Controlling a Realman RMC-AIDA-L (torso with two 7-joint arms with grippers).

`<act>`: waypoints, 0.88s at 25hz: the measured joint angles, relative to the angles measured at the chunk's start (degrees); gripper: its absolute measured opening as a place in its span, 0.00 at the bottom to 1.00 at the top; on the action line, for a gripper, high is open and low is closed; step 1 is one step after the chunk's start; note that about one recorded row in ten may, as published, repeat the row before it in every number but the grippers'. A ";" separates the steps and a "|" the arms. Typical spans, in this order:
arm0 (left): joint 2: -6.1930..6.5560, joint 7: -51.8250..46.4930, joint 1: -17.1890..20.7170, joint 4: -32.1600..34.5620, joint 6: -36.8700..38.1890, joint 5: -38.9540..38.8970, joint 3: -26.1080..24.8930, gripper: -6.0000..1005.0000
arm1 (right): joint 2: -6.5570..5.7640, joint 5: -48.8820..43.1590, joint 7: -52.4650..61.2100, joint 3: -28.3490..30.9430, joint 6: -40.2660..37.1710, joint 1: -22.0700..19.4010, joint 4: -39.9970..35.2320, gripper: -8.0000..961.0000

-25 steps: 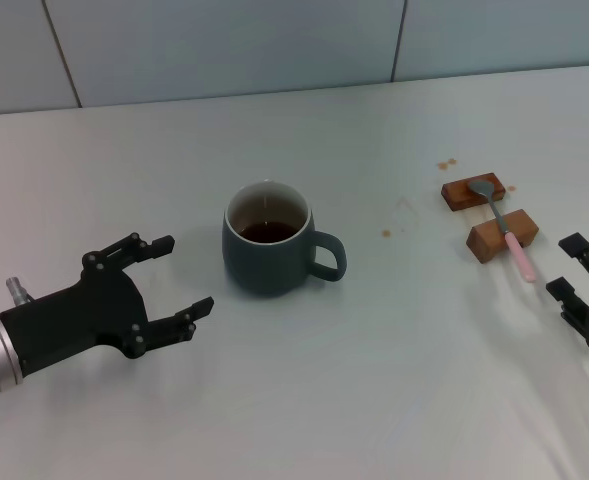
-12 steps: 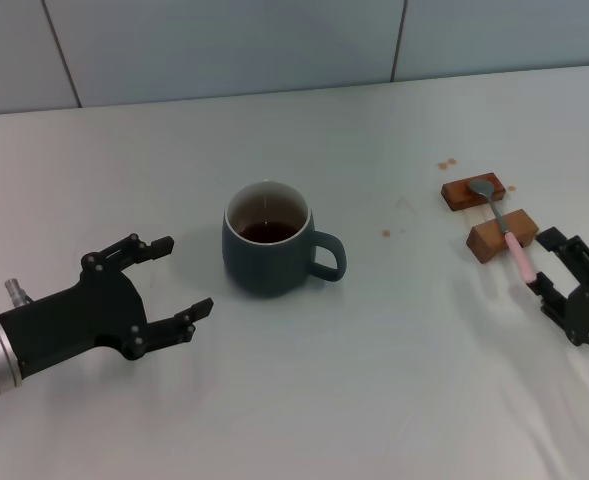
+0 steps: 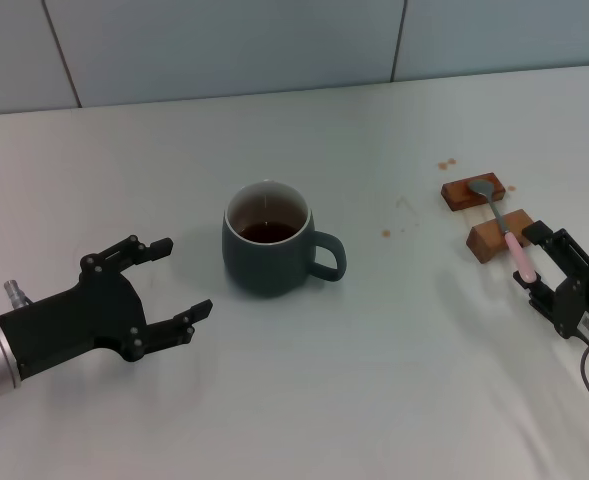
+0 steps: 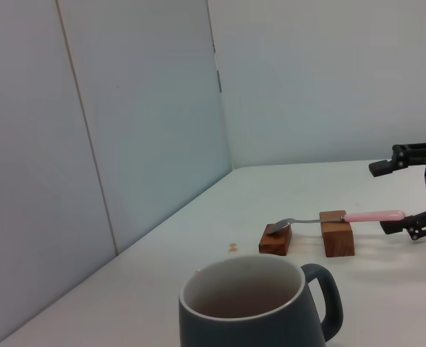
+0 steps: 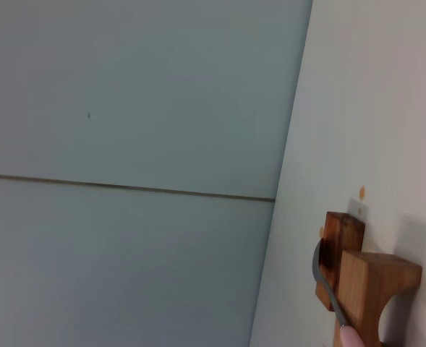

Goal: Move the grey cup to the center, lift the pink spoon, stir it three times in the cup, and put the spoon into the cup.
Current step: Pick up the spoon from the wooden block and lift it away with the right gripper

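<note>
The grey cup (image 3: 267, 245) with dark liquid stands mid-table, handle to the right; it fills the near part of the left wrist view (image 4: 252, 311). The pink spoon (image 3: 519, 258) lies across two wooden blocks at the right, bowl on the far block, and also shows in the left wrist view (image 4: 357, 216) and the right wrist view (image 5: 328, 289). My right gripper (image 3: 529, 256) is open, its fingers on either side of the spoon's pink handle end; it shows in the left wrist view (image 4: 381, 199) too. My left gripper (image 3: 184, 275) is open and empty, left of the cup.
The far wooden block (image 3: 472, 191) and the near wooden block (image 3: 497, 238) hold the spoon off the table. Small brown drops (image 3: 446, 162) lie behind the blocks and one (image 3: 385, 233) lies between cup and blocks. A tiled wall runs along the table's back.
My right gripper has moved in from the right edge toward the spoon, so its fingers now flank the pink handle end. The left arm, cup and spoon have not moved.
</note>
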 joint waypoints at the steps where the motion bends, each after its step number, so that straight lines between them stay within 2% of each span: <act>1: 0.00 0.07 0.00 0.02 0.00 0.00 0.00 0.84 | 0.00 0.00 0.00 0.00 0.00 0.00 0.00 0.86; 15: -0.08 0.21 -0.17 -0.19 0.00 0.06 0.00 0.84 | -0.13 -0.79 0.75 0.03 3.46 0.67 1.19 0.74; 21: -0.09 0.27 0.07 0.07 -0.01 0.09 0.00 0.84 | 0.08 -0.51 -0.81 0.94 3.26 -0.40 1.34 0.51; 22: -0.09 0.27 0.07 0.07 -0.01 0.09 0.00 0.84 | 0.11 -0.37 -1.41 1.33 3.11 -0.65 1.46 0.38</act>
